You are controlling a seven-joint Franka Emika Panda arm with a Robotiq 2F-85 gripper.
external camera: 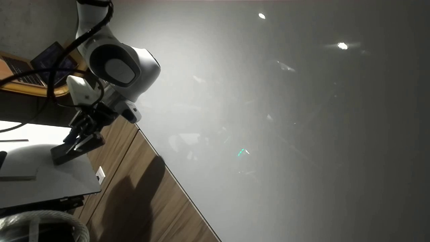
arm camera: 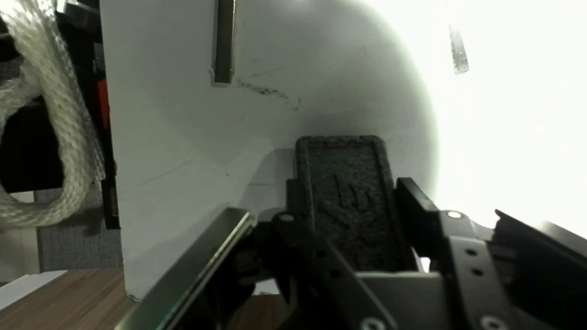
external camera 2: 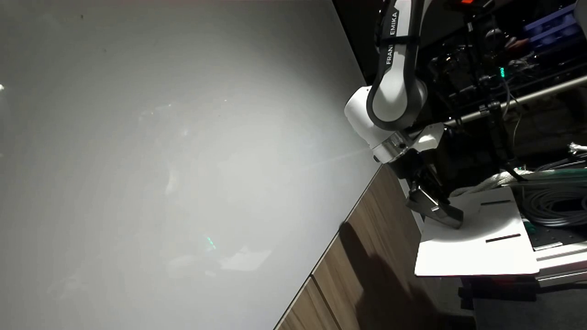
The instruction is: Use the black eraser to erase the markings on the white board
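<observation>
The black eraser [arm camera: 348, 197] lies lengthwise between the fingers of my gripper [arm camera: 349, 190] in the wrist view. The finger pads touch both long sides, so the gripper is shut on it. In an exterior view the gripper [external camera: 79, 146] points down at the small white table, with the eraser [external camera: 62, 154] at its tips. It also shows this way with the gripper [external camera 2: 435, 204] in an exterior view. I cannot tell whether the eraser touches the table. The large white board [external camera: 302, 151] fills much of both exterior views, also here [external camera 2: 137, 183]. I cannot make out the markings among its glints.
The small white table [external camera 2: 472, 254] bears metal strips [arm camera: 224, 46]. A thick white rope [arm camera: 69, 128] hangs beside it. A wood panel [external camera: 161, 201] runs under the board. A laptop [external camera: 53, 64] and loose black cables [external camera: 52, 77] are behind the arm.
</observation>
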